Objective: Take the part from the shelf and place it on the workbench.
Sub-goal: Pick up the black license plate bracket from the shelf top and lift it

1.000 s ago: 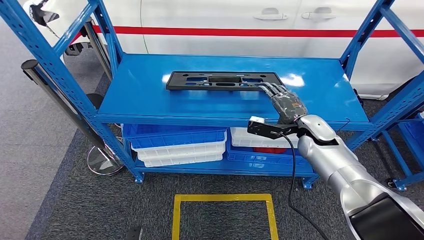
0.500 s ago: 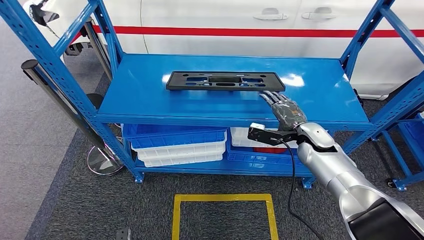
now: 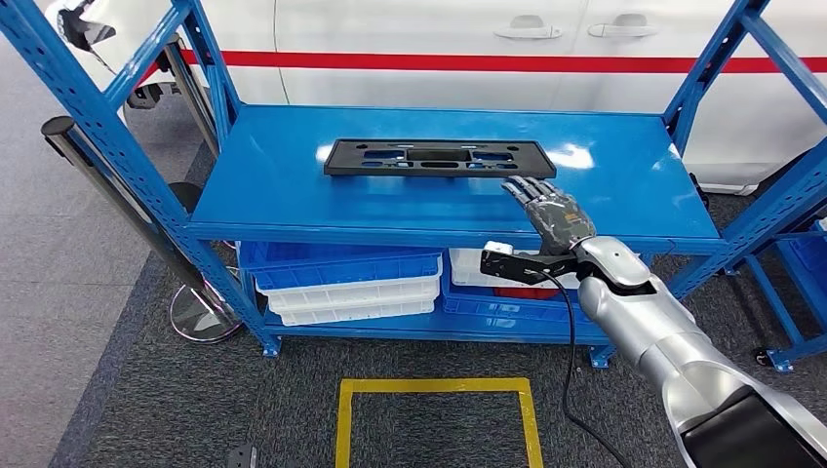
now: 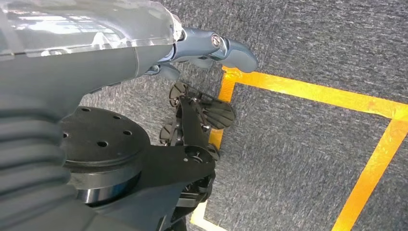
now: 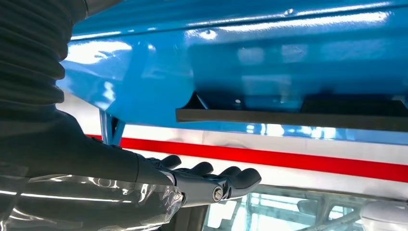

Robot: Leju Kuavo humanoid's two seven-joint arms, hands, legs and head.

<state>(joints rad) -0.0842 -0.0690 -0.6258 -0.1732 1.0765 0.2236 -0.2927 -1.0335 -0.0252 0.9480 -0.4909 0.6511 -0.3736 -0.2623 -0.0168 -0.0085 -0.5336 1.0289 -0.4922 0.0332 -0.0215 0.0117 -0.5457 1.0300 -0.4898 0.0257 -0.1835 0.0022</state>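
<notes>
The part [image 3: 434, 157] is a long flat black plate with cut-outs, lying across the middle of the blue shelf top [image 3: 283, 190]. My right hand [image 3: 548, 210] hovers over the shelf just in front of the plate's right end, fingers stretched out and apart, holding nothing. A small gap separates the fingertips from the plate. In the right wrist view the plate's dark edge [image 5: 288, 118] lies beyond the extended fingers [image 5: 211, 179]. My left hand [image 4: 207, 48] hangs over the carpet with nothing in it.
Blue and white bins [image 3: 341, 278] are stacked on the lower shelf. Blue uprights [image 3: 107, 136] frame both ends of the rack. A white car with a red stripe [image 3: 439, 60] stands right behind it. A yellow taped square [image 3: 434, 386] marks the floor in front.
My right hand has drawn back from the plate's right end toward the shelf's front edge; its fingertips no longer touch the plate. The plate has stayed where it was.
</notes>
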